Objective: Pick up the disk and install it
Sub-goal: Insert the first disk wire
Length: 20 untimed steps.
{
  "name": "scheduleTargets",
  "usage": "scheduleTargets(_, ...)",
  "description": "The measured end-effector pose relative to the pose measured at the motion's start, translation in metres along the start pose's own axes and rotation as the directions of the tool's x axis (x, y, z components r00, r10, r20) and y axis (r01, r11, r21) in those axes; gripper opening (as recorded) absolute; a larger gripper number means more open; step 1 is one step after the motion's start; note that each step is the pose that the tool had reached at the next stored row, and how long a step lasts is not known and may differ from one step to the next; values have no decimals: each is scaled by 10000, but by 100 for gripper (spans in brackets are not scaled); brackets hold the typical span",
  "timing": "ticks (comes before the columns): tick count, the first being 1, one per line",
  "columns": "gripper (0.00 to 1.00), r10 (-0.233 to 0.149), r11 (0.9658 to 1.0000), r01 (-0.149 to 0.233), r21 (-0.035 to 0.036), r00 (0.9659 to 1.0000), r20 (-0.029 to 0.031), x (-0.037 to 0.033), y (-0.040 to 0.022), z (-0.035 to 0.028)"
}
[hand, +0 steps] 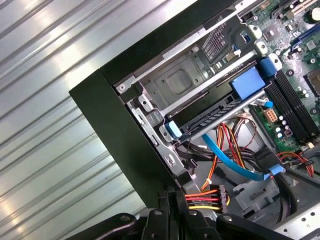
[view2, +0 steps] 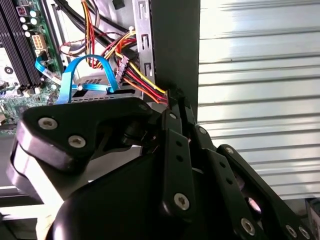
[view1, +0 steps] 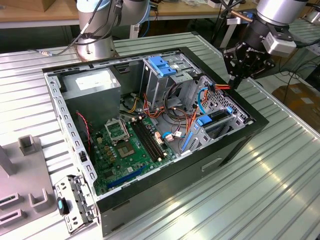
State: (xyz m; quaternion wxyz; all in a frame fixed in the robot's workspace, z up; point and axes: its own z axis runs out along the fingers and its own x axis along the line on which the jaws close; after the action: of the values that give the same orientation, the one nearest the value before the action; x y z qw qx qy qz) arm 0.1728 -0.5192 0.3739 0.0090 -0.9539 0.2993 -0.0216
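So the gripper [view1: 235,80] is up over the middle of one side of the open PC case [view1: 165,185], on the exterior view's right, just inside the black wall. Its fingers [view2: 175,145] are pinched together at the tips, and in both wrist views they look clamped on the power plug [view2: 167,96] at the end of the red/yellow/black/orange wire bundle [hand: 205,197]. The bundle comes straight out of the tips and runs back into the case. I can't see any gap between the fingers.

The disk [view1: 218,120] isn't in the claw. It sits edge-on in the lower slot of the drive cage [hand: 175,82], near the front corner of the case. It has blue rails on it, and a blue tab sticks out at each end. In the first wrist view it shows as a dark slab [hand: 215,112] just below the bare silver bay plate, a little apart from the fingertips.

There's plenty of clutter nearby. A flat blue data cable [hand: 235,165] loops between the disk and the plug, and more coloured wires are bunched beside the cage. The black case wall [hand: 115,130] stands right next to the fingers. Further in are the green motherboard [view1: 125,145], the grey power supply box [view1: 92,82], and a second cage with a blue latch piece [view1: 160,65] on top. The case sits on a ribbed metal table [view1: 250,200].
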Motion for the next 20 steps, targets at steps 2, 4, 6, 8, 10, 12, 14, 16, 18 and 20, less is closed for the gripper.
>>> scheduleTargets(2, 17, 96, 10000, -96, -3, 10000, -3, -1, 1, 0)
scheduleTargets(4, 17, 110, 9999, -110, -3, 9999, -3, -15, 18, 0)
scheduleTargets(6, 17, 109, 9999, -109, -4, 9999, -4, -29, 34, -2)
scheduleTargets(8, 17, 110, 9999, -110, -4, 9999, -4, -57, 70, -4)
scheduleTargets(10, 17, 109, 9999, -109, -4, 9999, -4, -79, 92, -5)
scheduleTargets(12, 17, 110, 9999, -110, -3, 9999, -4, -109, 117, -7)
scheduleTargets(14, 17, 109, 9999, -109, -3, 9999, -3, -123, 127, -8)
scheduleTargets(16, 17, 133, 9999, -133, -4, 9999, -4, -127, 129, -8)
scheduleTargets(18, 17, 378, 9993, -378, -12, 9993, -11, -127, 129, -6)
scheduleTargets(20, 17, 881, 9961, -881, -30, 9961, -28, -127, 129, -4)
